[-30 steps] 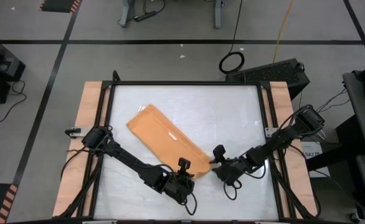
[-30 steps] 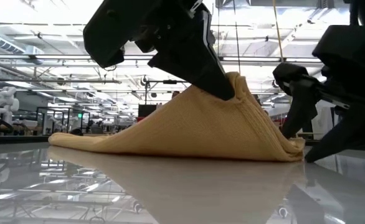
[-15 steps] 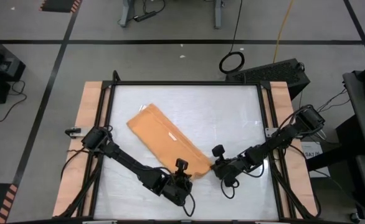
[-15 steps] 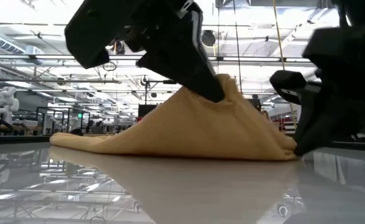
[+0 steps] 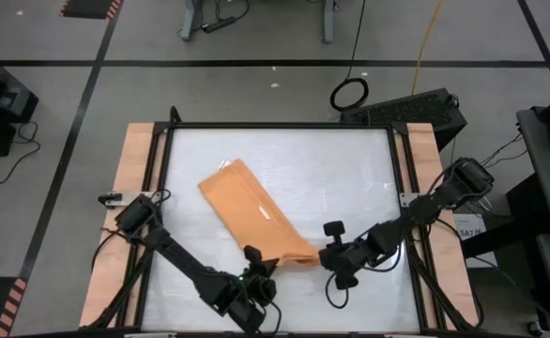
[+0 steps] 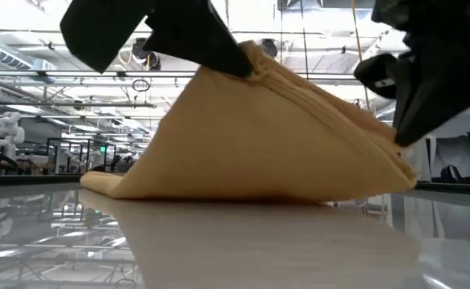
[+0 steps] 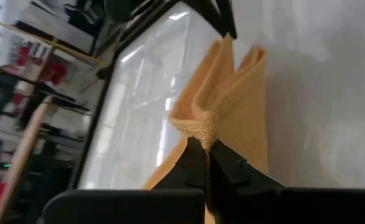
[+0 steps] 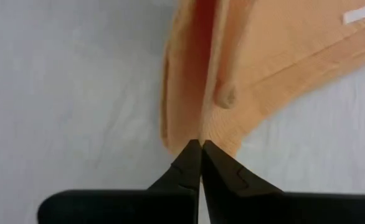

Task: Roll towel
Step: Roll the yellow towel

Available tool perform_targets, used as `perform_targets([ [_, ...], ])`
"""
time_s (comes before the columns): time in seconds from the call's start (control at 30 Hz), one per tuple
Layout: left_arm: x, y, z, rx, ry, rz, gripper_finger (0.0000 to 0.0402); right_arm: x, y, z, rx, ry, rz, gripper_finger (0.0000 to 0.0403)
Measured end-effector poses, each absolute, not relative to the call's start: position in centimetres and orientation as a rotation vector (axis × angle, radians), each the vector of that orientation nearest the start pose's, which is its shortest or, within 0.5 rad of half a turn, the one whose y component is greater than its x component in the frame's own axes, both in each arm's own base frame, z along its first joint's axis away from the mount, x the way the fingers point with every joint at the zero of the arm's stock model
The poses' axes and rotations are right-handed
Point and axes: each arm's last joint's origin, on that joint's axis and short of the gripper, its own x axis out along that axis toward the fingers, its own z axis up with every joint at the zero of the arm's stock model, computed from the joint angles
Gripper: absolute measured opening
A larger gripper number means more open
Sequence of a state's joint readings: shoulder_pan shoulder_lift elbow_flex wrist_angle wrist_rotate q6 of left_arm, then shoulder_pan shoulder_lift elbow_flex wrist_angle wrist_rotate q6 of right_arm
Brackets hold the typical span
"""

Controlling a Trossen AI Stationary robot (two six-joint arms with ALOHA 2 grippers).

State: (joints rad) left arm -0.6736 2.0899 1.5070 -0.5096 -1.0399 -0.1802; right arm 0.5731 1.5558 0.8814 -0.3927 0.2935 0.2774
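Two end effectors work the near end of the towel [image 5: 254, 214], both pinched on cloth. The towel, orange-tan, lies diagonal on the white tabletop [image 5: 350, 178]; far end flat toward the tabletop's left-back part, near end gathered up close to the tabletop's front edge, about mid-width.

Left end effector [image 5: 259, 266] sits at the towel's near-left corner, fingers [image 7: 198, 168] together w/ a small bunch of fabric clamped between the tips; left wrist view shows the cloth rising from the tips in two upright folds. In the low view the left end effector [image 6: 237, 60] holds that corner lifted clear of the tabletop, so the towel [image 6: 259, 136] makes a tent shape, peak at the grip.

Right end effector [image 5: 326, 253] is at the towel's near-right corner, just beside the left one w/ the towel end between them. Its fingers [image 8: 192, 163] are pressed together at the towel edge; right wrist view shows the tips meeting at a crease in the hem, prob. nipping the edge, though the held bit is too thin to see well. Low view: the right end effector [image 6: 401, 132] holds that corner off the tabletop, lower than the left's corner.

Small white tag [image 5: 259, 207] shows on the towel's top face, approx. mid-length. Far end of the towel rests flat on the tabletop.
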Motion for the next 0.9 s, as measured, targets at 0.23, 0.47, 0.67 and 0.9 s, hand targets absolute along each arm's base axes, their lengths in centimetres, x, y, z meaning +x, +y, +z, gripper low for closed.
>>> perform_targets([
  [0.23, 33.7, -25.9, 17.3, 0.611, 0.684, 0.351, 0.0001, 26.0, 16.0, 19.4, -0.065, 0.905, 0.122, 0.0001],
  [0.47, 32.0, -27.1, 16.1, 0.550, 0.696, 0.303, 0.0001, 25.1, 17.5, 18.6, -0.169, 0.947, 0.268, 0.0063],
  [0.67, 31.6, -26.9, 15.4, 0.522, 0.705, 0.307, 0.0001, 25.6, 20.1, 16.5, -0.245, 0.836, 0.216, 0.0210],
  [0.9, 31.6, -27.0, 15.2, 0.512, 0.725, 0.282, 0.0001, 26.1, 22.0, 12.7, -0.317, 0.794, 0.130, 0.0304],
])
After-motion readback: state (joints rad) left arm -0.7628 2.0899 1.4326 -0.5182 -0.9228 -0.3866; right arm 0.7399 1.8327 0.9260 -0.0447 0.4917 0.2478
